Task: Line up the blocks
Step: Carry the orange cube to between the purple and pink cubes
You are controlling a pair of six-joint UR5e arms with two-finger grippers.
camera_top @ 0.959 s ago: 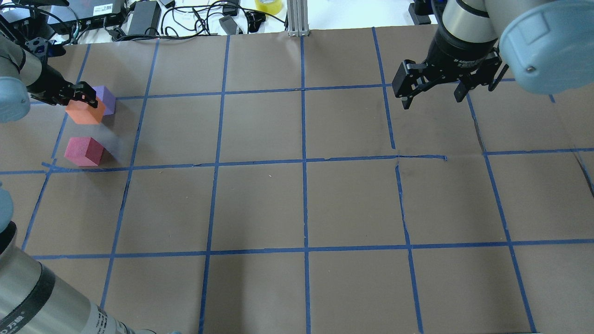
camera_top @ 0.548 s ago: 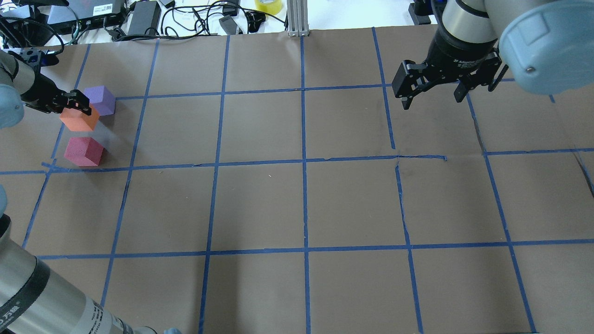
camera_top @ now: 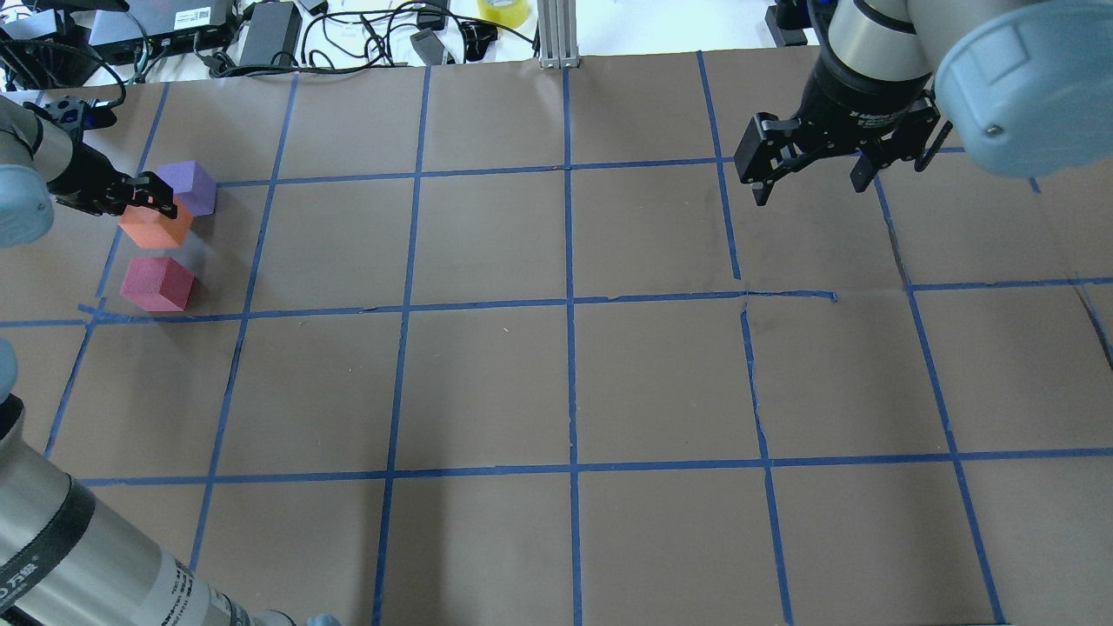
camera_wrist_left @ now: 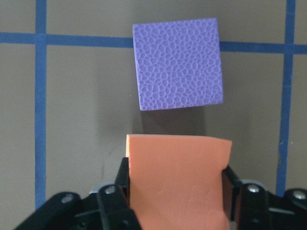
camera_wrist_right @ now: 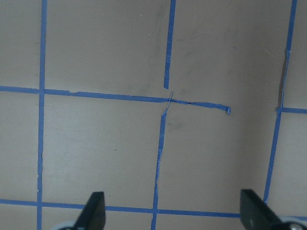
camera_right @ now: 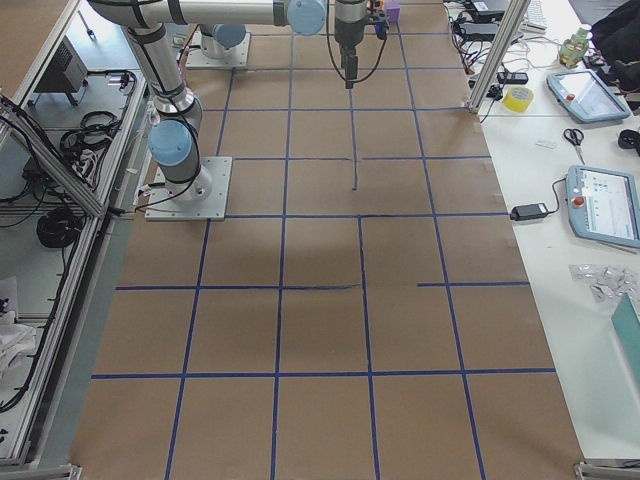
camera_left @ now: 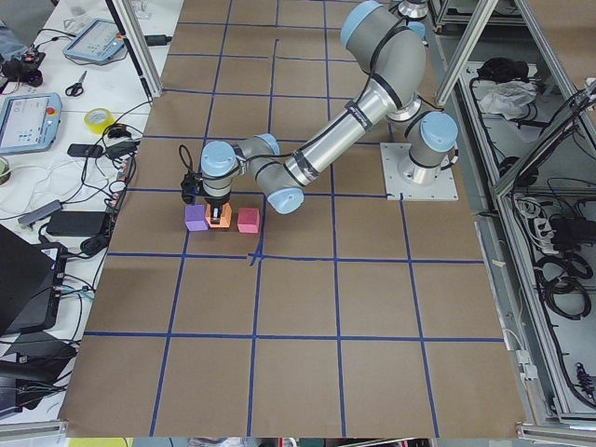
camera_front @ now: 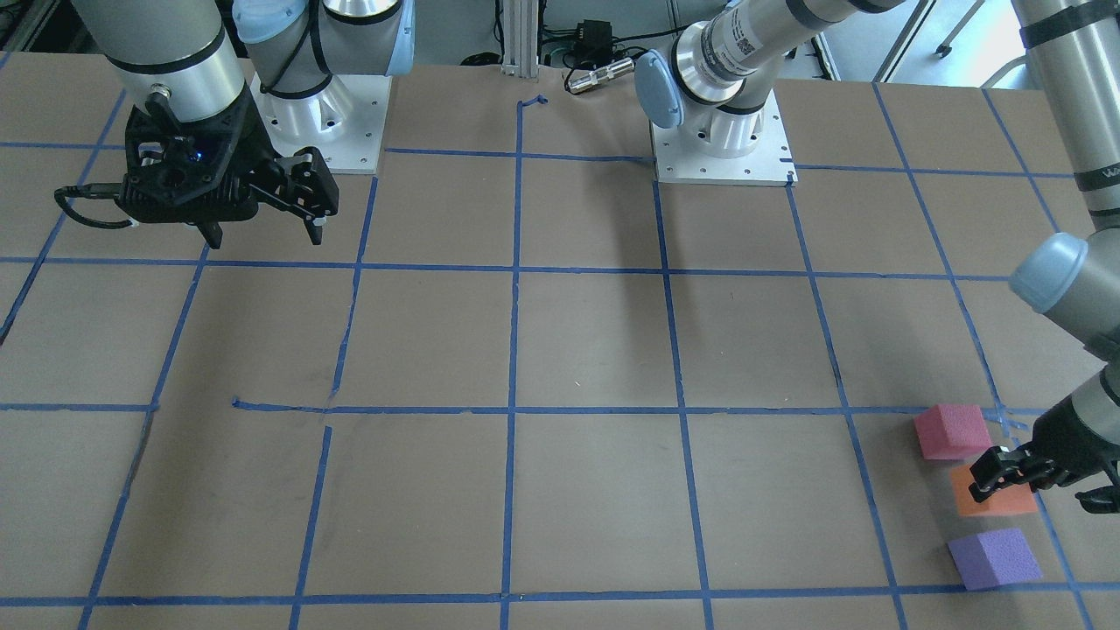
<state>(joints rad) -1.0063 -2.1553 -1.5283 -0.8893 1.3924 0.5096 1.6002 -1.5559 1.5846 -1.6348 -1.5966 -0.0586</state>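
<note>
Orange block [camera_wrist_left: 176, 172] is the one in play, clamped between the fingers [camera_wrist_left: 232, 186] of the left gripper [camera_top: 149, 202] out at the far left end of the worktop [camera_top: 565, 382]. It sits in the gap between its two mates: purple block [camera_top: 193, 187] just beyond it on the far side, pinkish-red block [camera_top: 156, 283] just on the near side, so all three already read as a short row. Whether the orange one is resting on the paper or hanging a touch above it, I cannot tell. This looks like the placing step, and a late one. Next comes a gentle release: settle the cube flat, spread the fingers, then lift straight up, because the purple neighbour is close and light foam will shift at any nudge. Over on the far right, the right gripper [camera_top: 810, 181] hovers with fingers spread wide, holding nothing.
</note>
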